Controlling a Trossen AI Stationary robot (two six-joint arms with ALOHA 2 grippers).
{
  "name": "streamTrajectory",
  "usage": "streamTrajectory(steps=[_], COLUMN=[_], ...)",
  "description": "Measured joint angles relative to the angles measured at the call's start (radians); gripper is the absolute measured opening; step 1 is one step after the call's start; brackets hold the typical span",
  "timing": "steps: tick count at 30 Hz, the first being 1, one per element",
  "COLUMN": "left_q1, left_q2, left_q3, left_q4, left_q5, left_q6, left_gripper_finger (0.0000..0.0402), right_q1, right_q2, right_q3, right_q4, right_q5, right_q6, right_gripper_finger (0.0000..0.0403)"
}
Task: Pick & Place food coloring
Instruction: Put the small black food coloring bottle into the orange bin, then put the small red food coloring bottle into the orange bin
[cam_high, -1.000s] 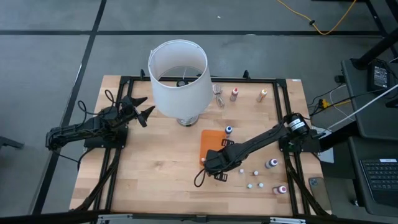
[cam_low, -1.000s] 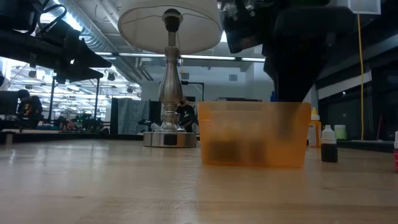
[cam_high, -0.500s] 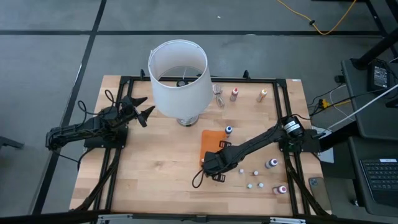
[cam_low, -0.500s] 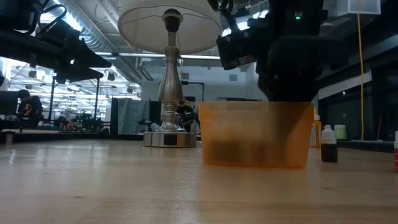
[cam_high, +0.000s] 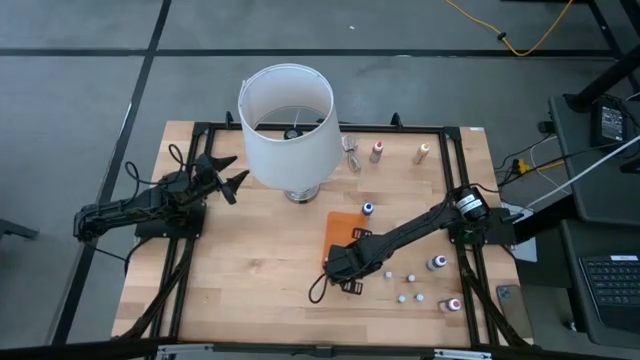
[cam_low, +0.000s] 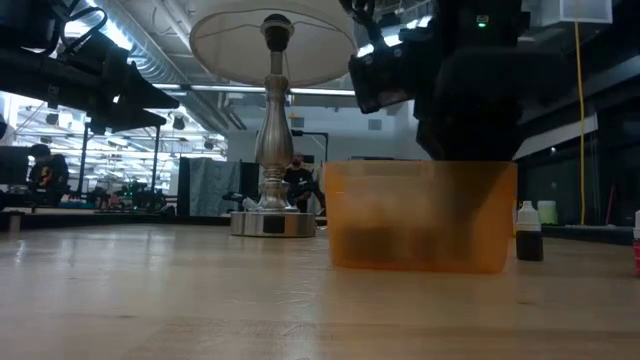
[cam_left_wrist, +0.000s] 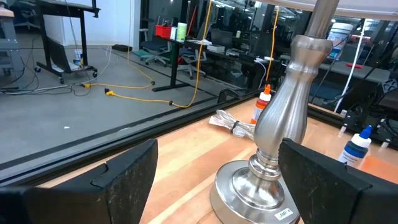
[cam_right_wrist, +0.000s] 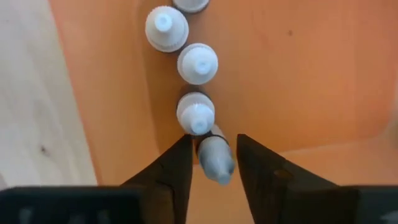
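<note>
The food coloring is a set of tiny bottles. Several white-capped ones stand in a row (cam_right_wrist: 198, 63) on the floor of the orange tray (cam_high: 343, 228). Others stand scattered on the table: a blue one (cam_high: 367, 209), a purple one (cam_high: 437, 263) and small white ones (cam_high: 402, 297). My right gripper (cam_high: 341, 266) hangs over the tray's near end, pointing down, opening around one more bottle (cam_right_wrist: 215, 157). My left gripper (cam_high: 228, 180) waits open at the table's left, level, facing the lamp's metal base (cam_left_wrist: 273, 162). My right gripper is letting go of a white-capped food coloring bottle (cam_right_wrist: 216, 160) between its two fingers (cam_right_wrist: 179, 167), coming from above. The bottle is tilted between the fingers, its cap end close to the last bottle of the row (cam_right_wrist: 196, 113). Whether its lower end touches the tray floor cannot be told.
A tall lamp with a big white shade (cam_high: 288, 125) stands at the far middle. A pink-red bottle (cam_high: 376, 152), an orange one (cam_high: 422, 153) and a bundled cable (cam_high: 352, 152) are near the far edge. A dark bottle (cam_low: 528, 232) stands right of the tray.
The orange tray has slid a little toward the table's right, as the low view shows. My right arm has shifted slightly above it and stays over the tray.
</note>
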Motion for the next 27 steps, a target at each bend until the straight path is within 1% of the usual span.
streamTrajectory(steps=[7, 15, 20, 23, 27], left_q1=[0.0, 0.0, 0.0, 0.0, 0.0], left_q2=[0.0, 0.0, 0.0, 0.0, 0.0], left_q3=[0.0, 0.0, 0.0, 0.0, 0.0], left_q4=[0.0, 0.0, 0.0, 0.0, 0.0], left_q5=[0.0, 0.0, 0.0, 0.0, 0.0], left_q6=[0.0, 0.0, 0.0, 0.0, 0.0], left_gripper_finger=[0.0322, 0.0322, 0.0322, 0.0322, 0.0322], right_q1=[-0.012, -0.018, -0.017, -0.014, 0.0], right_q2=[-0.013, -0.065, -0.125, -0.167, -0.215], right_q3=[0.03, 0.042, 0.042, 0.042, 0.042], right_q4=[-0.006, -0.083, -0.106, -0.114, -0.14], right_q5=[0.0, 0.001, -0.002, -0.01, -0.033], right_q6=[-0.006, 0.0, 0.033, 0.064, 0.119], right_gripper_finger=[0.0165, 0.0169, 0.0181, 0.0199, 0.0236])
